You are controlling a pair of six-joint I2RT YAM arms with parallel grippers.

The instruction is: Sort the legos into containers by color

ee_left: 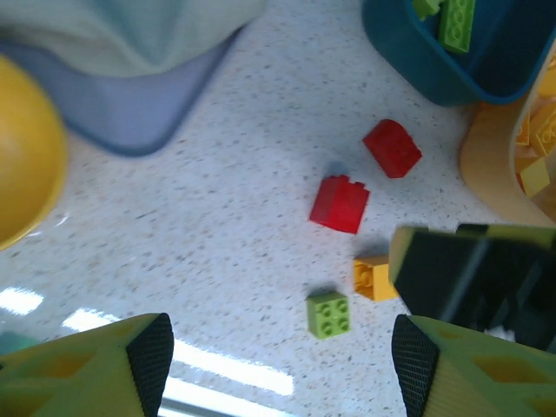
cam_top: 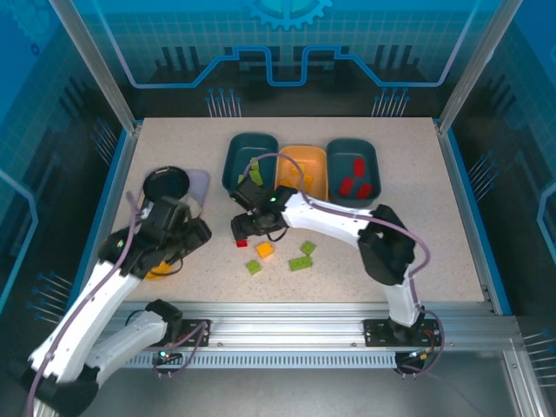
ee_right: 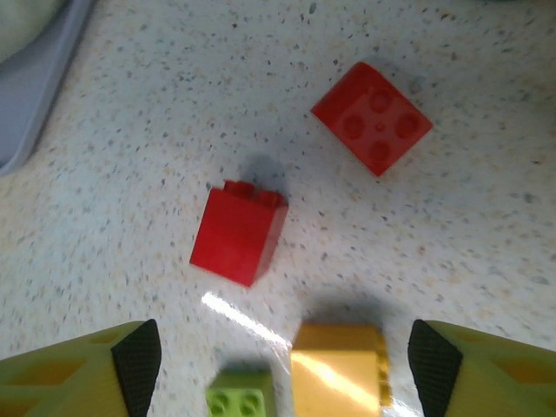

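Nothing you can actually read here: no text, numbers, labels or brand marks. The closest thing to a sign is the blue gear emblem (cam_top: 288, 10) at the top middle of the back wall panel (cam_top: 174, 43), and it's just a graphic with no lettering you can make out.
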